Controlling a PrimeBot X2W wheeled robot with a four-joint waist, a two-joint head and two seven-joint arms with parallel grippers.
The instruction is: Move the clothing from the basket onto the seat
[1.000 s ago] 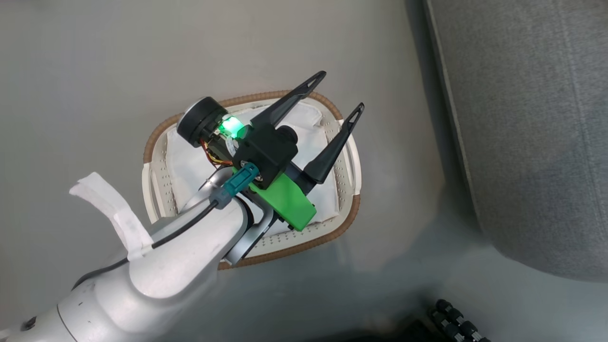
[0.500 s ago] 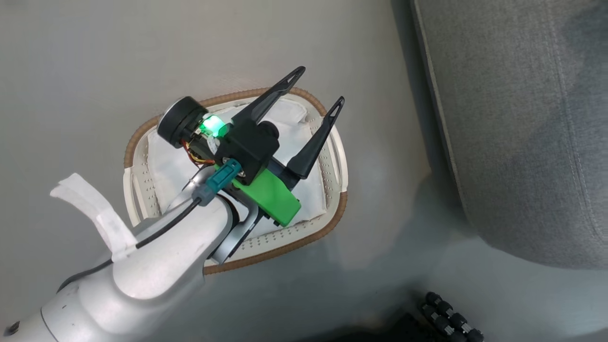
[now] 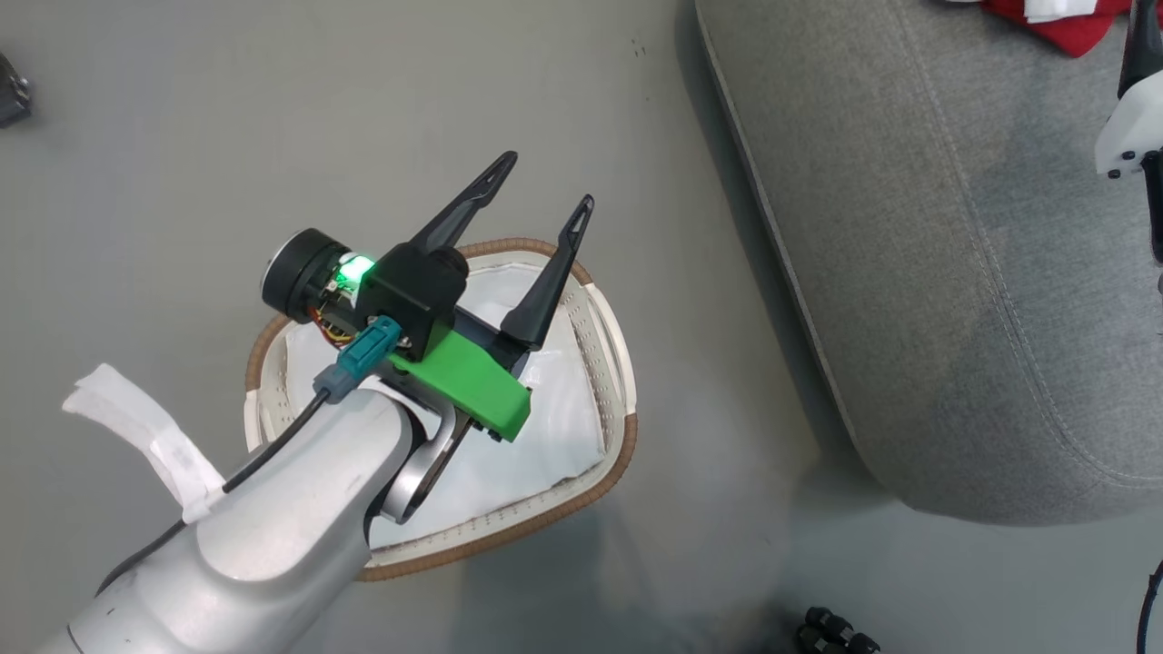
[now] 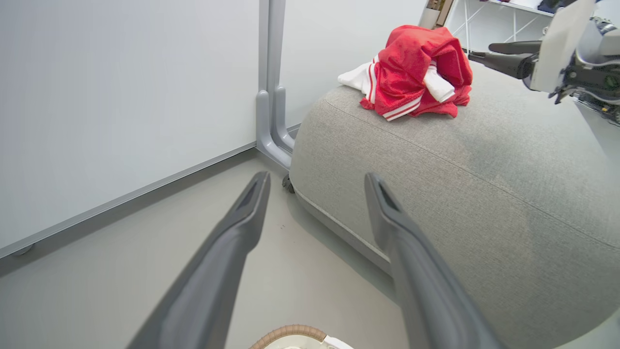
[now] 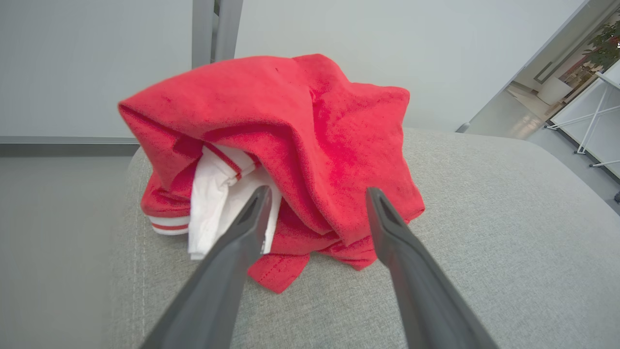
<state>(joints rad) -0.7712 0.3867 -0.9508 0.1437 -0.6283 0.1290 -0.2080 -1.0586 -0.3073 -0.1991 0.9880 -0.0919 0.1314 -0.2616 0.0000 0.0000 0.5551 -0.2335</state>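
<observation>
A: Right gripper, fingers apart and empty, is just short of the clothing heaped on the seat?

B: Yes. Withdraw straight, so no fold snags. Left gripper, also apart, hovers over the basket; its white liner shows.

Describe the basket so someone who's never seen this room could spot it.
Find the big grey seat; on the floor beside it, not touching it, sits the basket. It is small, white and perforated, with a brown woven rim and a white liner inside.
</observation>
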